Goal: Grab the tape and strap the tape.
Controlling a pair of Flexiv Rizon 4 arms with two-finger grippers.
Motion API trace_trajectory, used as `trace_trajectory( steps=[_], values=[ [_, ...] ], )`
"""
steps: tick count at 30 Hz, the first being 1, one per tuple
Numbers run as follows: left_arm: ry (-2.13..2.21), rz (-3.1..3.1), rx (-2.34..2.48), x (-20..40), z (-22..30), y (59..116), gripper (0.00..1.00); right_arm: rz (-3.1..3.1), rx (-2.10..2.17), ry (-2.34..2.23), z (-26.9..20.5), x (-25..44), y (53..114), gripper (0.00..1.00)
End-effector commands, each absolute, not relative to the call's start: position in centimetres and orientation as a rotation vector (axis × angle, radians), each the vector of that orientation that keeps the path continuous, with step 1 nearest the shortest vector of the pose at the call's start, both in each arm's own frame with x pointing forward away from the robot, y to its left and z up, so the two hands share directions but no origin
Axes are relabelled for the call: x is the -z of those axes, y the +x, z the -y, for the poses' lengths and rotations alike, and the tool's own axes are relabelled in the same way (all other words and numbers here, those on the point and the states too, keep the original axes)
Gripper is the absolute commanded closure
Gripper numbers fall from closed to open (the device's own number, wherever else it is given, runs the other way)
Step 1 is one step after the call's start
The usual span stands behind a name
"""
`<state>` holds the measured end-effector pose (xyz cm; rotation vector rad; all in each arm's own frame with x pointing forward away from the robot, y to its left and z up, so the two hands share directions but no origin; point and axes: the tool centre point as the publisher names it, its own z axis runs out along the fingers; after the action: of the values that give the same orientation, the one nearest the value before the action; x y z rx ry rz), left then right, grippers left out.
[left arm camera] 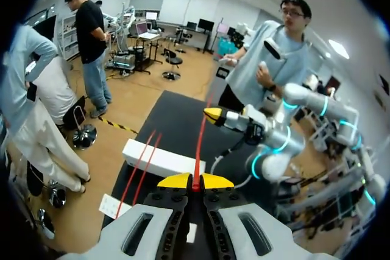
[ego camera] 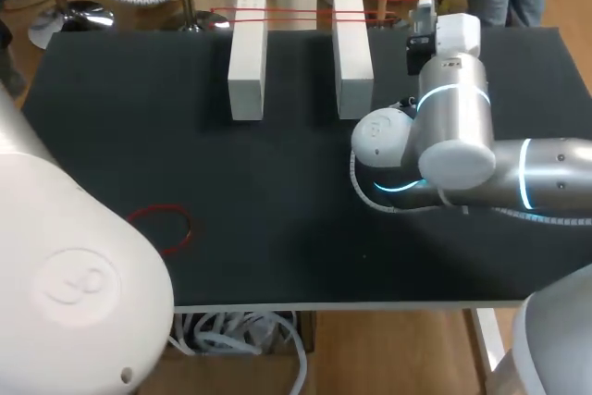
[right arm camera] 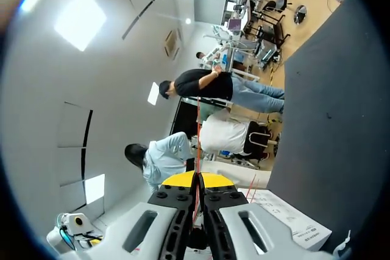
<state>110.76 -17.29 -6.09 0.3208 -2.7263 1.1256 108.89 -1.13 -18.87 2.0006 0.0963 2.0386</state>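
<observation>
Head cam: high, behind robot, looks down on whole black surface (ego camera: 277, 182). L wrist cam: close behind L hand (left arm camera: 195, 182), faces along surface. R wrist cam: close behind R hand (right arm camera: 196, 181), faces roomward. All share red tape (ego camera: 296, 14).

The red tape (ego camera: 296, 14) is a thin band, drawn taut in straight strands across the far ends of two white blocks (ego camera: 248, 57) on the far side of the tabletop. One strand is pinched between the tips of the left tool (left arm camera: 195, 182) and runs straight to the right tool (right arm camera: 196, 181), which nips it too. A loose red loop (ego camera: 166, 226) lies flat at the near left
</observation>
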Motion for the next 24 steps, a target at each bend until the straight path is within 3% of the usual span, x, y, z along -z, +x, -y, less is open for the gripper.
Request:
trace_trajectory(
  steps=[1, 24],
  values=[
    [0.263, 2.785, -0.805, 5.8, 17.5, 111.5, 1.0, -0.094, -2.034, 2.004, 1.0, 18.8, 108.9, 1.0],
    [0.164, 2.829, -0.796, 5.7, 19.3, 111.2, 1.0, -0.094, -2.034, 2.004, 1.0, 18.8, 108.9, 1.0]
  ],
)
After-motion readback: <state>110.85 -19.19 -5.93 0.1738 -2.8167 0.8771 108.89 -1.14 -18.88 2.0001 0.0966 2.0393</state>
